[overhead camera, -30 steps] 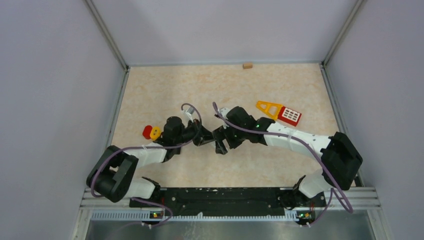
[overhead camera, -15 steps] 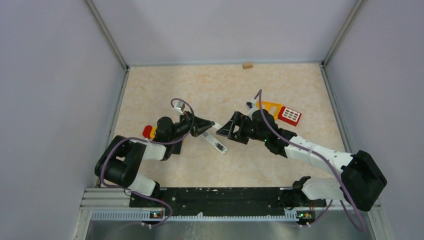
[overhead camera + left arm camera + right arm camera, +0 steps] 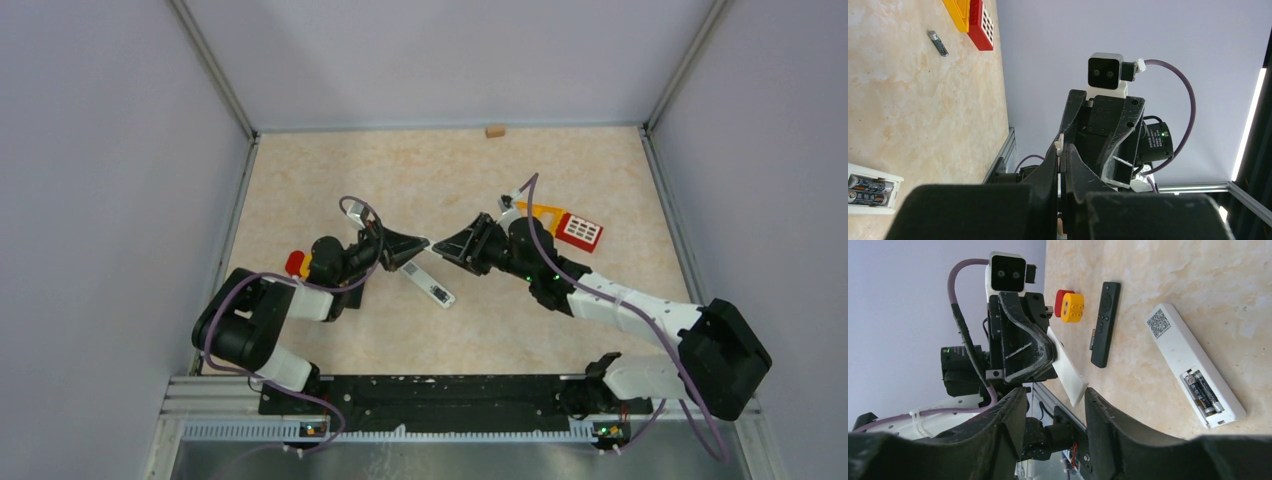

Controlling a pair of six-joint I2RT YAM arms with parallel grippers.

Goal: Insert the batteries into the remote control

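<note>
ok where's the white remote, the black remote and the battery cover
white remote (image 3: 1177,347): right wrist view, plain back between label and battery bay
black remote (image 3: 1104,325): right wrist view, middle of its button face
battery cover (image 3: 1069,372): right wrist view, middle of its flat face

The beige worktop (image 3: 500,330) is loaded with a white remote (image 3: 430,285), compartment side up, and a black remote (image 3: 1105,322). Red and yellow blocks (image 3: 303,264) are located left; an orange piece (image 3: 537,216), a red grid piece (image 3: 579,231) and a loose battery (image 3: 938,43) right; a wooden block (image 3: 494,130) at the far edge.
</note>
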